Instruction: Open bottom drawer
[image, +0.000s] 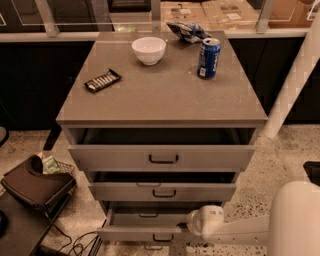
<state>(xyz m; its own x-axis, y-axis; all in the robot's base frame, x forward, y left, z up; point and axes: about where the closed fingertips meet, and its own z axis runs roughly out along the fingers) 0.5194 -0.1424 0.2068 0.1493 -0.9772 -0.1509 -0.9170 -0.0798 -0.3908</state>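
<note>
While all three grey drawers stand partly out of the cabinet, the bottom drawer (140, 233) sits lowest and furthest forward, its dark bar handle (162, 238) facing the camera and a strip of plain grey interior showing behind the front. Above it are the middle drawer (162, 191) and the top drawer (160, 159). On the cabinet's surface (160, 100) stand a white bowl (149, 50), a blue can (208, 58), a dark snack bar (102, 80) and a crumpled bag (186, 31) at the back edge.

From the lower right, the white arm (295, 220) reaches across to the gripper (194, 226), which sits at the right end of the bottom drawer's front, right of the handle. It is closed; what it touches cannot be told.

Left of the cabinet lie a dark case (35, 185), a wire basket (57, 167) and loose cables (75, 245); a white post (295, 85) leans at right. Speckled floor (280, 155) lies open on the right side.
</note>
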